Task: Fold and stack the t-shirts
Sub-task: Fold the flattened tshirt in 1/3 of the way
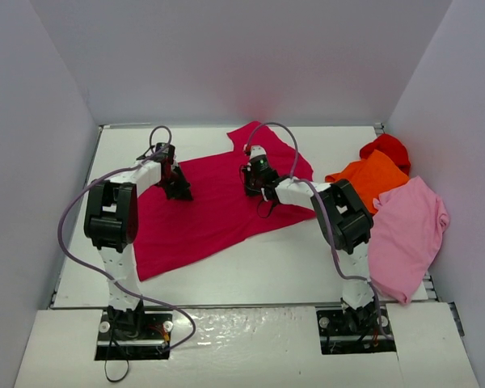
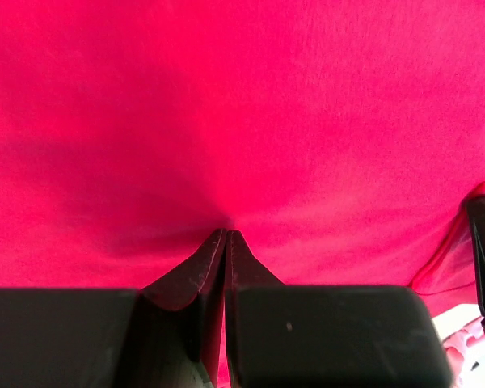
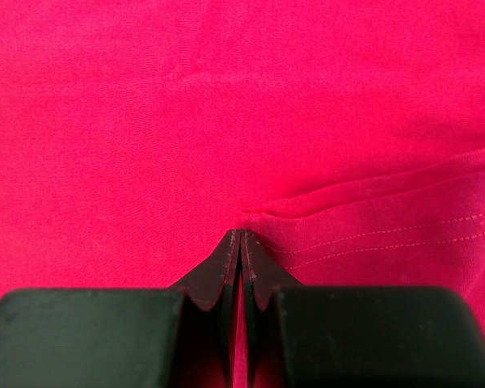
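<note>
- In the top view, nearest us stand the two arm bases, left [image 1: 133,327] and right [image 1: 356,327], both on the near side of the crimson t-shirt [image 1: 202,214], with bare white table [image 1: 267,267] between them and the shirt.
- The crimson t-shirt lies spread out and slanted across the middle of the table. Its far end reaches toward the back wall.
- The left gripper [image 1: 176,187] sits on the shirt's left part and the right gripper [image 1: 253,179] on its far right part. Both press down onto the cloth.
- Off the crimson shirt's right side lie the orange t-shirt [image 1: 372,178], the bright red t-shirt [image 1: 385,148] behind it, and the light pink t-shirt [image 1: 404,230] nearer us.
- In the left wrist view, the left gripper [image 2: 226,234] is clenched tight. Crimson cloth [image 2: 242,105] puckers toward its tips, and we see it pinched there.
- In the right wrist view, the right gripper [image 3: 240,234] is likewise clamped. It nips the crimson cloth [image 3: 186,105] where a fold with a stitched hem [image 3: 404,230] begins.
</note>
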Robot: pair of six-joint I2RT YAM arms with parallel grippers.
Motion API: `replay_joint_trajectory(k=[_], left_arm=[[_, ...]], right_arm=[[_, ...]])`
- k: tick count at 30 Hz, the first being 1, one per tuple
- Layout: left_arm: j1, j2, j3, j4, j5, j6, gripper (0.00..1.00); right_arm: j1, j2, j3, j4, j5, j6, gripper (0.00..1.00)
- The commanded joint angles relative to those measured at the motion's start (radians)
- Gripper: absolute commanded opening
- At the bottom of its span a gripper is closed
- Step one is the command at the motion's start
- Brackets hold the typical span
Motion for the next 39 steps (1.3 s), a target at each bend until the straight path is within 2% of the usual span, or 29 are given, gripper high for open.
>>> replay_joint_trajectory(k=[1,9,12,13,16,19,21,24,27,32,34,39], left_arm=[[0.008,-0.029,0.057,0.013,-0.038,0.043,0.0],[0.008,-0.033,0.018,0.032,-0.046,0.069,0.0],[0.01,-0.09,-0.041,0.132,-0.013,0.064,0.0],[0.009,-0.118,-0.082,0.187,-0.012,0.056,0.0],[0.006,-0.255,-0.177,0.289,-0.053,0.047,0.0],[0.004,-0.39,-0.298,0.427,-0.113,0.037,0.0],[0.007,-0.413,-0.317,0.448,-0.089,0.023,0.04],[0.009,-0.371,-0.33,0.517,0.022,-0.006,0.13],[0.019,-0.331,-0.358,0.558,0.094,-0.057,0.16],[0.066,-0.277,-0.389,0.678,0.182,-0.168,0.17],[0.07,-0.268,-0.394,0.717,0.206,-0.202,0.17],[0.071,-0.256,-0.406,0.74,0.229,-0.234,0.18]], right_arm=[[-0.018,-0.035,-0.049,-0.079,0.113,-0.041,0.0],[-0.031,-0.039,-0.073,-0.101,0.184,-0.04,0.0],[-0.03,-0.053,-0.068,-0.083,0.147,-0.031,0.02],[-0.03,-0.066,-0.068,-0.069,0.129,-0.03,0.08],[-0.027,-0.117,-0.072,-0.03,0.066,-0.038,0.41],[-0.017,-0.139,-0.049,0.002,-0.071,-0.057,0.54],[-0.001,-0.127,0.0,-0.021,-0.135,-0.064,0.55],[0.019,-0.089,0.061,-0.072,-0.199,-0.053,0.55],[0.013,-0.085,0.041,-0.085,-0.297,-0.015,0.54],[0.013,-0.146,-0.003,-0.143,-0.37,-0.021,0.53],[0.014,-0.161,-0.017,-0.174,-0.373,-0.028,0.53],[0.054,-0.308,-0.084,-0.287,-0.251,-0.06,0.52]])
